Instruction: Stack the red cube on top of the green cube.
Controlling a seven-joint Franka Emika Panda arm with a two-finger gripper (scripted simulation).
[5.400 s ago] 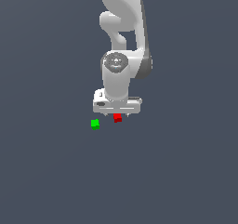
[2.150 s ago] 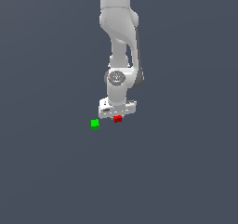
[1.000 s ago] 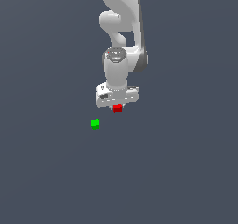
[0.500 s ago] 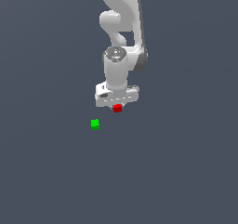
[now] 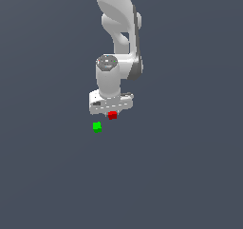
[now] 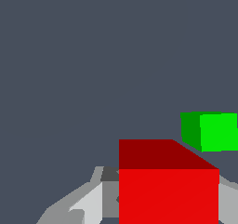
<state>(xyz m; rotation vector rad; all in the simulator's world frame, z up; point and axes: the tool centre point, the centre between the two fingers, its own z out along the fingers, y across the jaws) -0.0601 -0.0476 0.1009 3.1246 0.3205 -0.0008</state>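
The red cube point(image 5: 112, 115) sits between the fingers of my white gripper point(image 5: 113, 114), which is shut on it and holds it above the grey floor. In the wrist view the red cube point(image 6: 167, 186) fills the space between the grey fingers point(image 6: 88, 202). The green cube point(image 5: 97, 126) rests on the floor, below the gripper and toward the exterior view's left, apart from the red cube. It also shows in the wrist view point(image 6: 211, 131) just past the red cube.
A plain dark grey floor point(image 5: 180, 176) spreads all round. The white arm point(image 5: 118, 28) rises above the gripper. No other objects are in view.
The gripper came down around the red cube on the floor, shut on it and lifted it. In the last second it has kept it raised. The green cube has not moved.
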